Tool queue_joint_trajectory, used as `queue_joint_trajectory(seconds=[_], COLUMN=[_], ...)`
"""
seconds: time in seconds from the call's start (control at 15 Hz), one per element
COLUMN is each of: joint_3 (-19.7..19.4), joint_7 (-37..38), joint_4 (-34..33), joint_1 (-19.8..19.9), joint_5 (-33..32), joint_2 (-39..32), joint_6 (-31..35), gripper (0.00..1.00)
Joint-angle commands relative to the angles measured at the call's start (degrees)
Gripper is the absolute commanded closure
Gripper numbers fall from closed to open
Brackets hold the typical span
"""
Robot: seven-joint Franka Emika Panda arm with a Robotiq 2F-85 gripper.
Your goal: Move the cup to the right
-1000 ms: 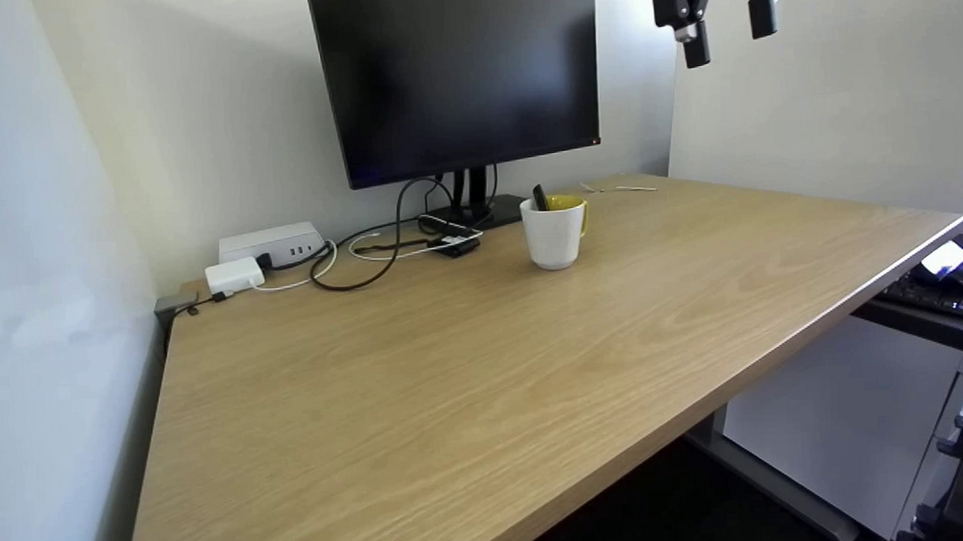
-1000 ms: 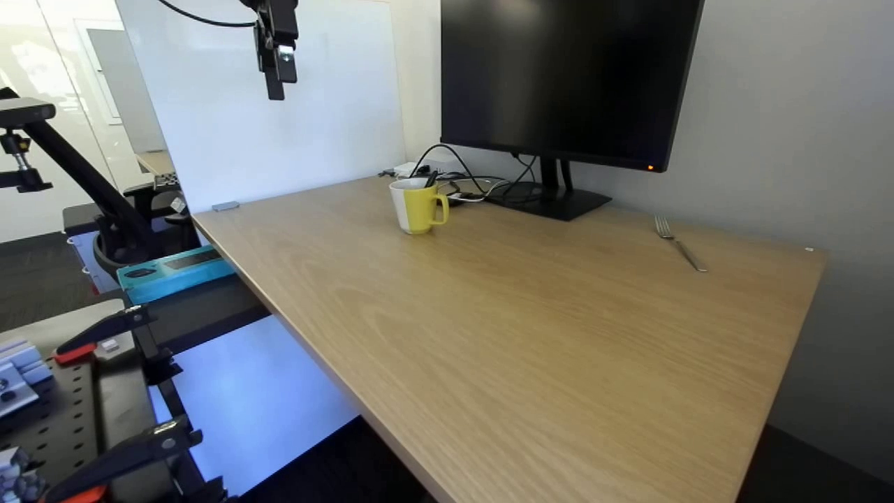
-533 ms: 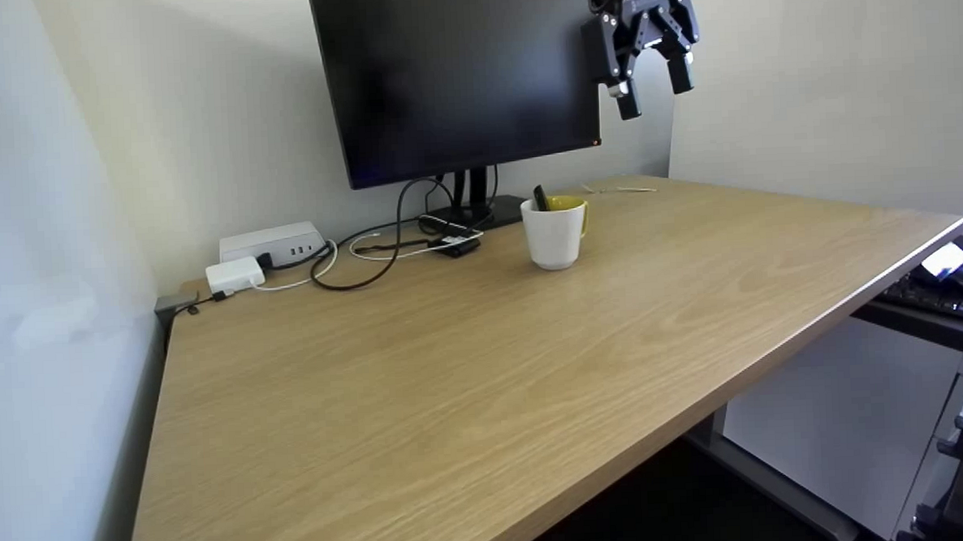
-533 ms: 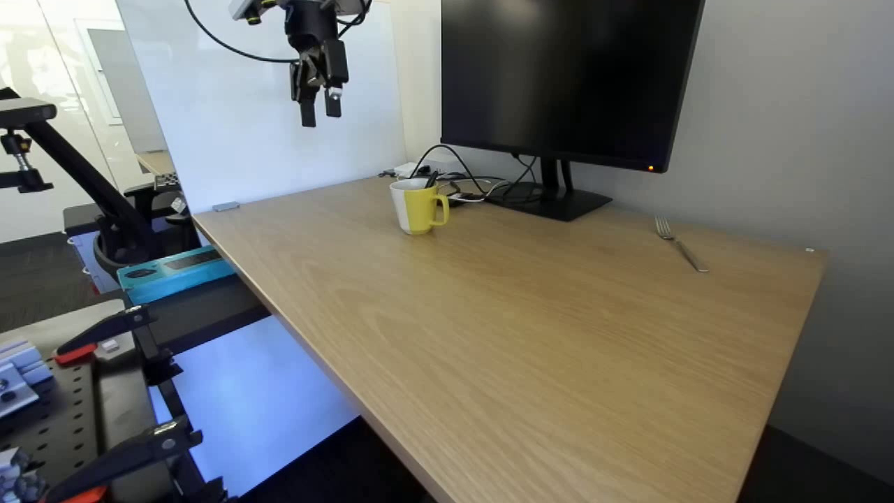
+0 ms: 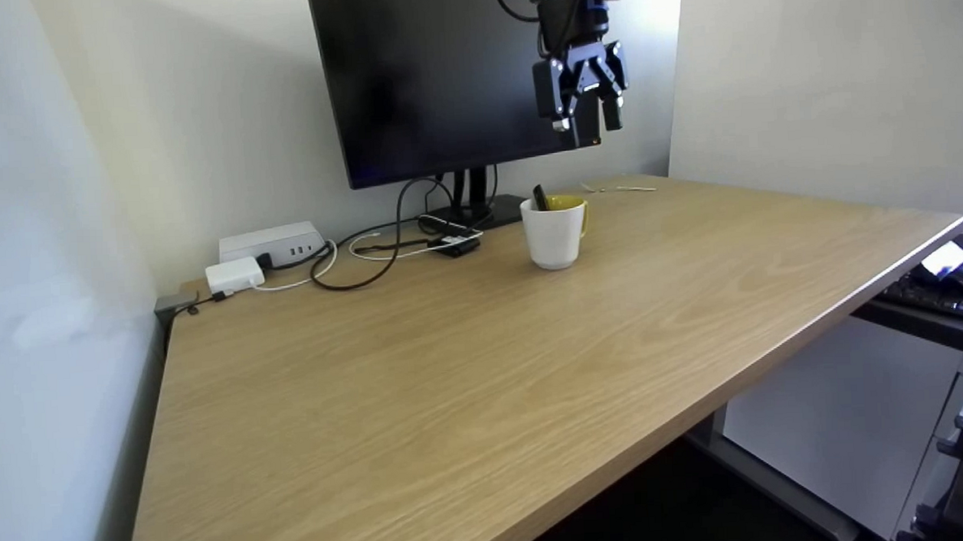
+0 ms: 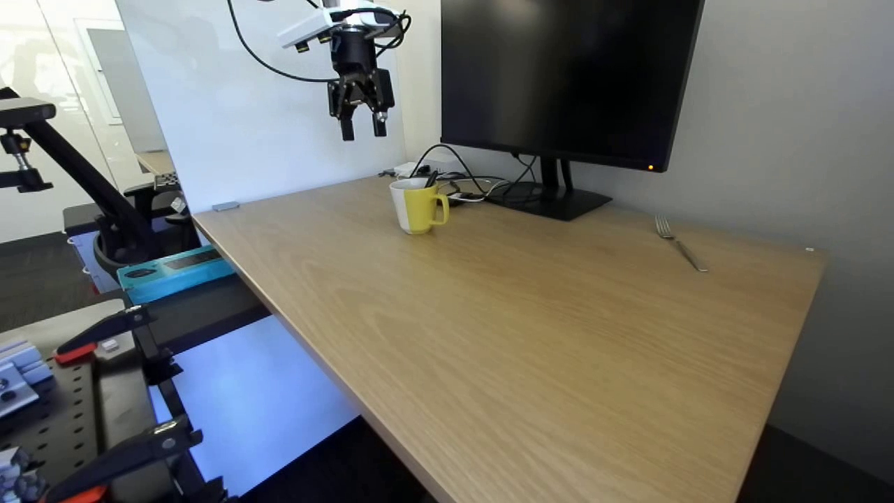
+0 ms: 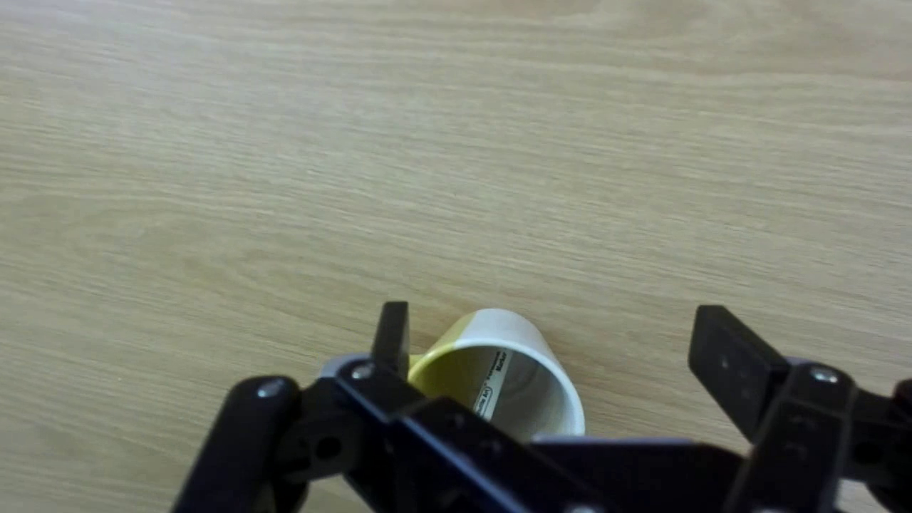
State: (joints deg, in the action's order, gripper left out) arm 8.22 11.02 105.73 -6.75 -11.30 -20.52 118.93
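The cup (image 5: 552, 239) is white with a yellow part and a yellow handle. It stands upright on the wooden desk, as an exterior view (image 6: 417, 209) also shows. A marker (image 7: 494, 385) leans inside the cup. My gripper (image 5: 596, 135) is open and empty, in the air above the cup's level, pointing down; it also shows in an exterior view (image 6: 364, 137). In the wrist view my gripper (image 7: 553, 317) has its fingers wide apart. The cup (image 7: 507, 326) shows below, nearer the left finger; its near side is hidden by the gripper.
A black monitor (image 5: 457, 76) stands at the back, with loose cables (image 5: 395, 254) by its base. A white power strip (image 5: 272, 244) and a small white adapter (image 5: 235, 275) lie at the back. A fork (image 6: 679, 242) lies on the desk (image 6: 531, 335). A white panel (image 6: 279, 105) borders one side.
The gripper has come down and moved toward the cup: leftward in one view's frames, rightward in the other's. It stays open. The cup has not moved.
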Motion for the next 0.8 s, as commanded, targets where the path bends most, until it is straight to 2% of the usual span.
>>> queue_joint_trajectory(seconds=[0.0,0.07,0.73], joint_3=[-1.84,-1.94,-2.25], joint_7=[-2.56,-1.62,-1.89], joint_4=[-4.11,-1.87,-3.77], joint_1=[-1.73,-1.61,-2.16], joint_5=[-0.65,0.65,0.64], joint_2=[-4.35,-2.51,-4.25], joint_6=[0.99,0.93,0.92], gripper=[0.0,0.0,0.0])
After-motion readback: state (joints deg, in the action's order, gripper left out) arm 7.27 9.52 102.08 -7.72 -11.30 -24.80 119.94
